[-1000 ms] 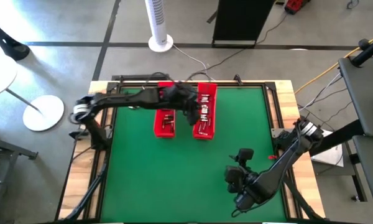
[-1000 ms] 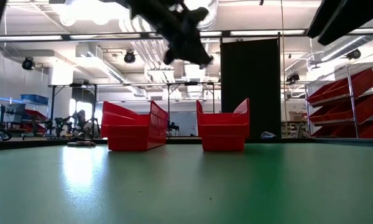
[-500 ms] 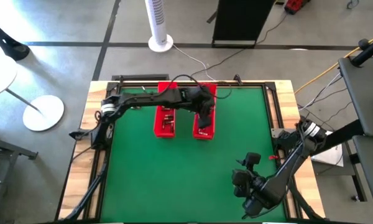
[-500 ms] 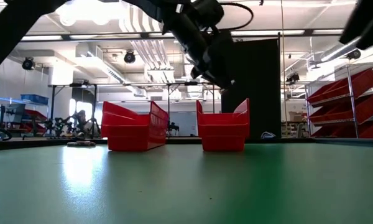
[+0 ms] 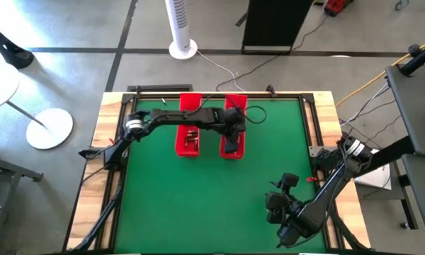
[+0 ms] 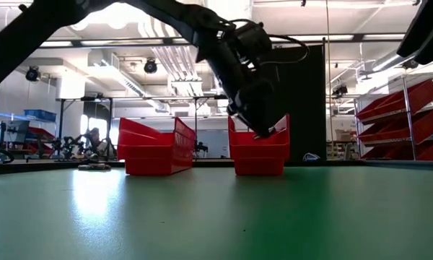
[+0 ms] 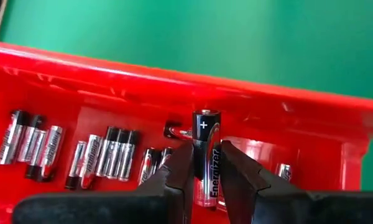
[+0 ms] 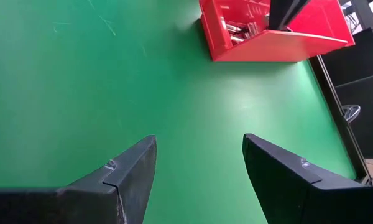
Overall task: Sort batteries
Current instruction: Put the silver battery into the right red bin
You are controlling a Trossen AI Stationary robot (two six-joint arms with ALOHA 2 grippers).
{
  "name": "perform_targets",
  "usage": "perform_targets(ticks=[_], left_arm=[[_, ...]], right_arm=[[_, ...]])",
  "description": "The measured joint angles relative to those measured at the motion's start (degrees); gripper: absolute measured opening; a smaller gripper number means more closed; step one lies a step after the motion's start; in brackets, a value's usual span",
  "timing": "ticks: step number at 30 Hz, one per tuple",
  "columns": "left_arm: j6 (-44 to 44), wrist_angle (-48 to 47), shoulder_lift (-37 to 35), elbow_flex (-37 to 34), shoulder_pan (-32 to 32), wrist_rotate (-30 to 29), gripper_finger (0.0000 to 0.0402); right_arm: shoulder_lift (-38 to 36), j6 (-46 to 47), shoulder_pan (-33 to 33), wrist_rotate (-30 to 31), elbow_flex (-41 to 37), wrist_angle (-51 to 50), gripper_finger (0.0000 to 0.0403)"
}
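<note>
My left end effector [image 7: 204,167] has descended over the right tray [image 5: 233,151], clamping one battery [image 7: 205,152] upright; right end effector [image 8: 199,168] wide.

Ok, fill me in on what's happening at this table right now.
The robot is sorting batteries. Its left gripper has its fingers closed on one battery, held upright over the right-hand red tray, where other batteries already lie in a row. A second red tray sits beside it on the green table. The right gripper waits near the table's front right corner, fingers open and empty.
</note>
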Motion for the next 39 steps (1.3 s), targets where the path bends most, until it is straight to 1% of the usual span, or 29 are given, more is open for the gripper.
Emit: perform_targets(ticks=[5, 18, 23, 26, 29, 33, 39], left_arm=[[0.46, -0.18, 1.77, 0.00, -0.15, -0.02, 0.0045], [2.77, -0.49, 1.73, -0.01, -0.47, -0.13, 0.0045], [7.09, -1.77, 1.43, 1.86, -0.59, -0.24, 0.0045], [10.87, -3.36, 1.60, 1.99, -0.14, -0.21, 0.0045], [13.48, -2.87, 1.69, 1.79, 0.47, -0.05, 0.0045], [13.73, -2.23, 1.69, 1.79, 1.14, 1.54, 0.0045], [12.24, -1.85, 1.69, 0.49, 1.40, 1.97, 0.0045]], right_arm=[[0.00, 0.14, 0.00, 0.01, 0.00, 0.09, 0.0233], [0.00, 0.96, 0.00, 0.02, 0.00, 0.48, 0.0233], [0.00, 1.06, -0.11, 0.04, 0.00, 0.48, 0.0233], [0.00, 1.85, -0.13, 0.04, 0.00, 0.48, 0.0233], [0.02, 2.46, -0.13, 0.04, 0.00, 0.48, 0.0233], [0.02, 3.08, -0.13, 0.04, 0.00, 0.52, 0.0233], [0.02, 3.02, -0.65, 0.09, 0.00, 0.81, 0.0233]])
